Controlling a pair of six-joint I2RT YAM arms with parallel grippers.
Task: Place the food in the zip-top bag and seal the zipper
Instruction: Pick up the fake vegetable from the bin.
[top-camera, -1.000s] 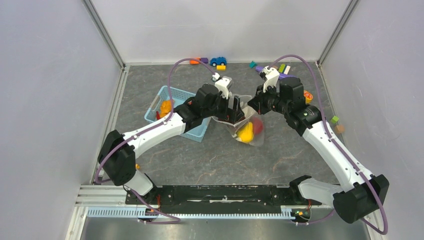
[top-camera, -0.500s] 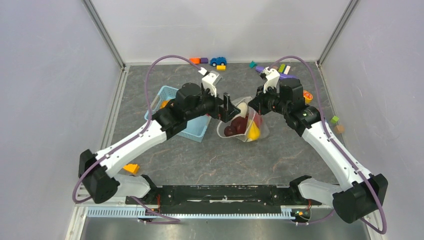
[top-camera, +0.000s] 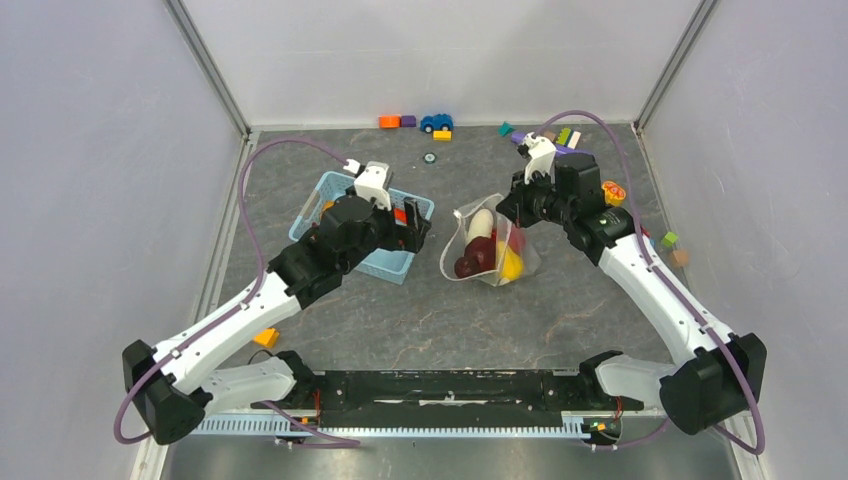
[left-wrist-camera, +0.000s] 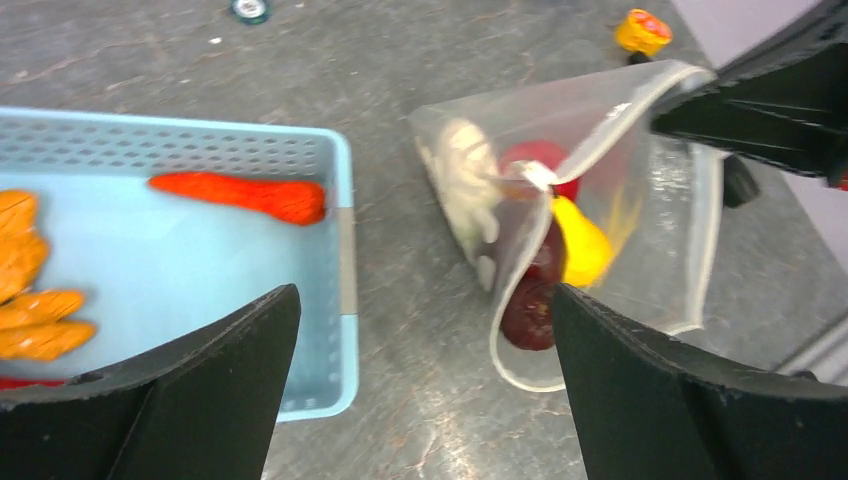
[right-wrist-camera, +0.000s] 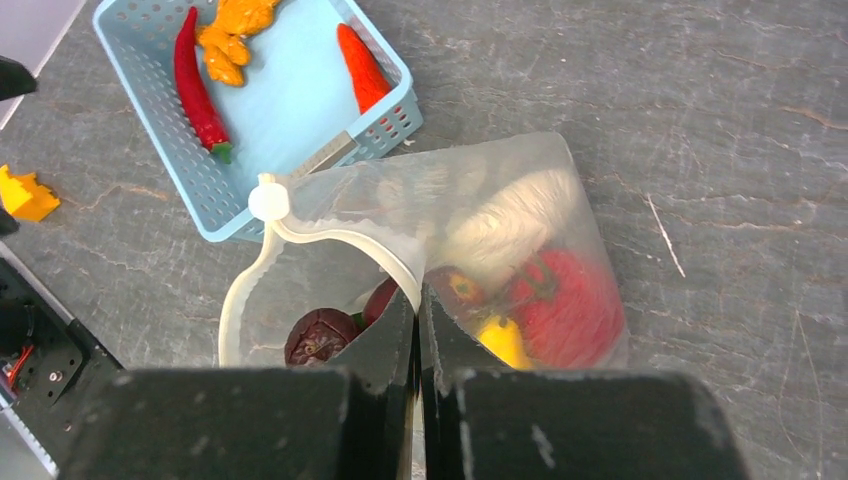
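Note:
The zip-top bag (top-camera: 522, 258) hangs open-mouthed from my right gripper (top-camera: 508, 212), which is shut on its zipper rim (right-wrist-camera: 340, 240) near the white slider tab (right-wrist-camera: 268, 200). Inside the bag are a white radish (top-camera: 482, 222), a red tomato (right-wrist-camera: 565, 300), a yellow pepper (top-camera: 510, 264) and a dark maroon piece (right-wrist-camera: 318, 335). My left gripper (top-camera: 418, 225) is open and empty, between the bag and the blue basket (top-camera: 322, 190). In the left wrist view it (left-wrist-camera: 422, 300) has the basket on its left and the bag on its right. An orange carrot (left-wrist-camera: 245, 195) lies in the basket.
The basket also holds a red chili (right-wrist-camera: 195, 90) and an orange piece (right-wrist-camera: 235, 30). Toy blocks and a blue car (top-camera: 436, 122) line the back wall. A yellow block (top-camera: 265, 338) lies near the left arm's base. An orange round piece (top-camera: 614, 190) lies right of the bag.
My left gripper has pulled back from the bag's mouth leftward toward the basket. The bag stays held by my right gripper, with the food settled inside.

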